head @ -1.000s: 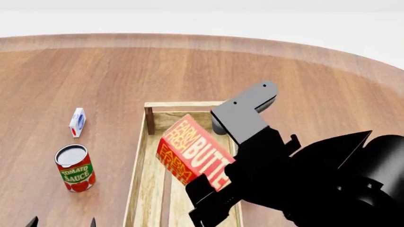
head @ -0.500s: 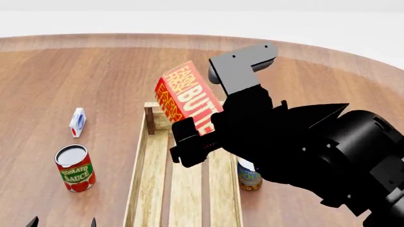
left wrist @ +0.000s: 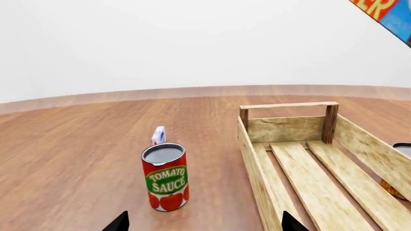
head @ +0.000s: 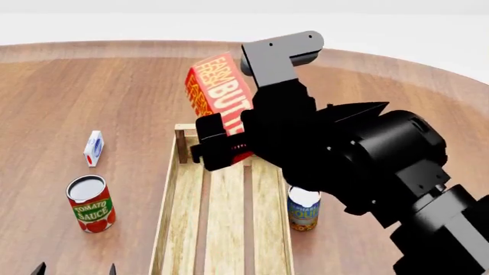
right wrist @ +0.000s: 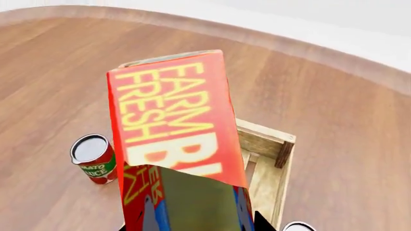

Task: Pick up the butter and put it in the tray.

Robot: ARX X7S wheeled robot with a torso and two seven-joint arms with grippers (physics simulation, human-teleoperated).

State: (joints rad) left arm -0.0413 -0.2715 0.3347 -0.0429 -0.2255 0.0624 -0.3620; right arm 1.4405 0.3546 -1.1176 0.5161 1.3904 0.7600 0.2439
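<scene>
The butter (head: 217, 91), a red-orange carton with white and yellow lettering, hangs tilted in the air above the far end of the tray (head: 169, 195). My right gripper (head: 229, 134) is shut on its lower end. In the right wrist view the butter (right wrist: 170, 115) fills the middle, with the gripper (right wrist: 192, 224) clamped on it and the tray (right wrist: 270, 144) below. The pale wooden tray (left wrist: 289, 130) holds nothing that shows. A corner of the butter (left wrist: 385, 9) shows in the left wrist view. My left gripper (head: 75, 269) is open and empty, low at the near left (left wrist: 204, 225).
A tomato sauce can (head: 90, 203) stands left of the tray, also in the wrist views (left wrist: 165, 177) (right wrist: 94, 158). A small white, blue and red carton (head: 93, 148) stands behind it. Another can (head: 303, 209) stands against the tray's right side. The round table's edge curves behind.
My right gripper has carried the butter from over the middle of the tray to above its far end. The can right of the tray has come into view. The left arm has not moved.
</scene>
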